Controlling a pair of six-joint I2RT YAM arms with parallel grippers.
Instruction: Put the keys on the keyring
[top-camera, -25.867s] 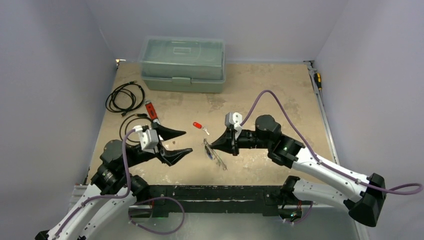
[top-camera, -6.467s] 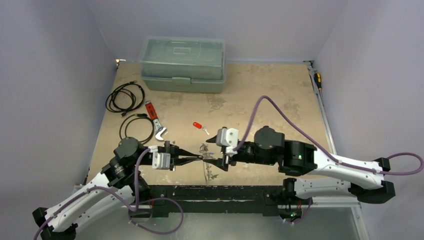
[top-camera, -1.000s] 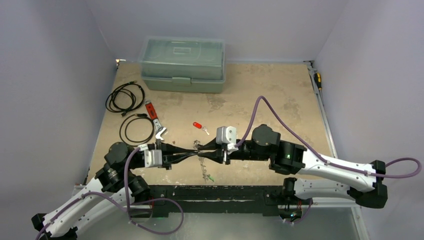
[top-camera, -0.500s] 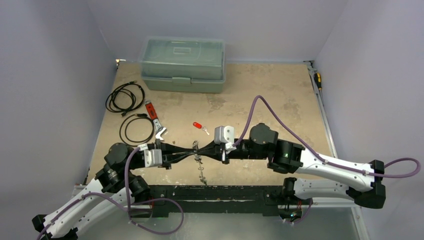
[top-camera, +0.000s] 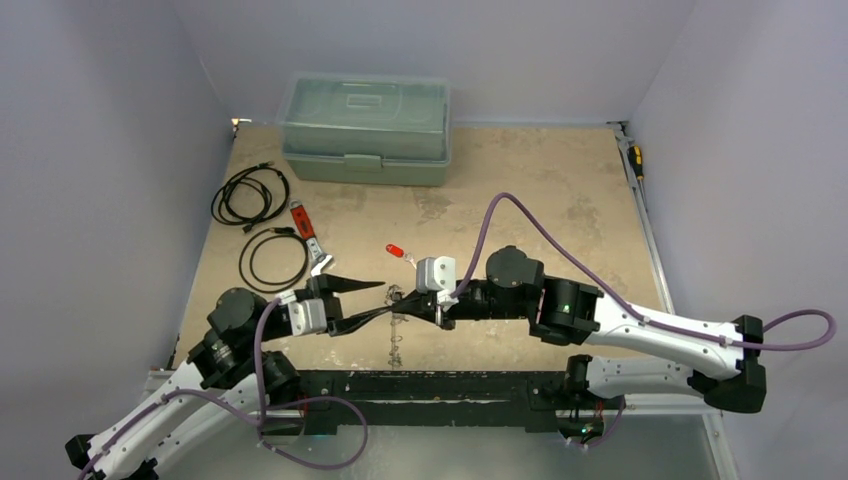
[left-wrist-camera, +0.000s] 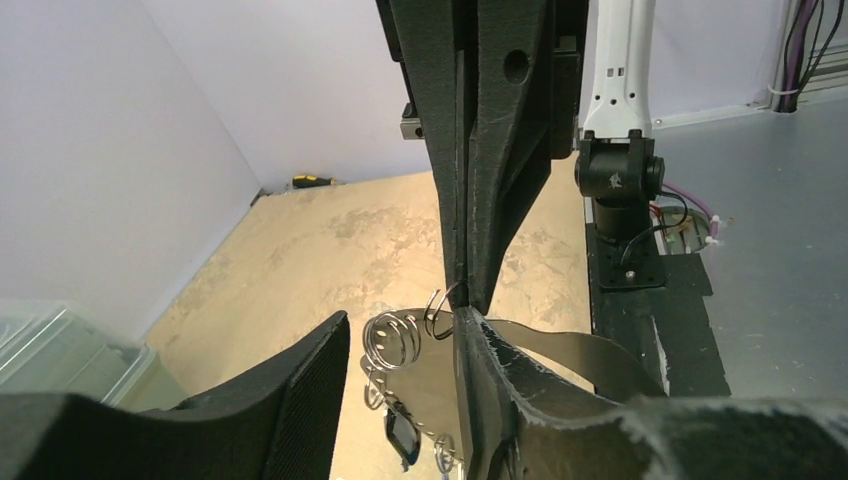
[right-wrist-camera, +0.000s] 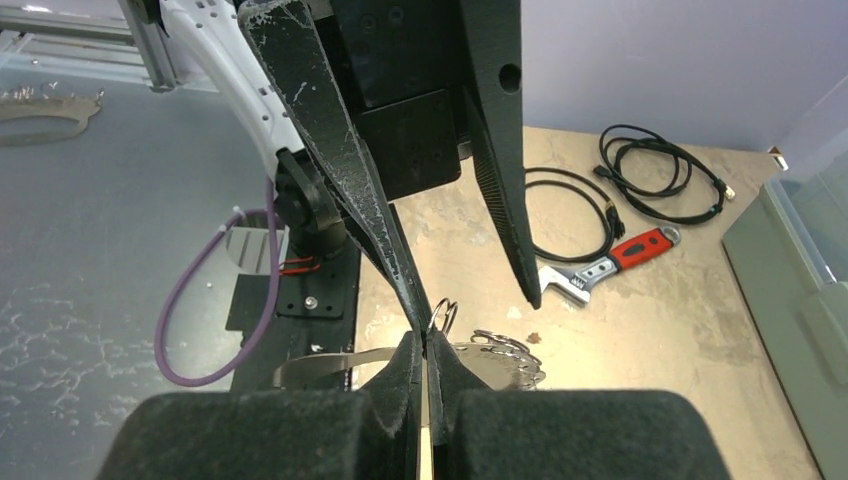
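Jaws of the right gripper (right-wrist-camera: 424, 345) pinch the keyring (right-wrist-camera: 320, 362); the left gripper (left-wrist-camera: 400, 322) stands spread.
Keys (top-camera: 395, 342) dangle just below the meeting tips.

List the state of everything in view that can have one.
left gripper, open
right gripper, shut on the keyring
keyring, held above the table at the right gripper's tips
hanging keys, dangling below the grippers
red key, lying loose on the table, not on the ring
toolbox, lid closed
cables, coiled, lying flat
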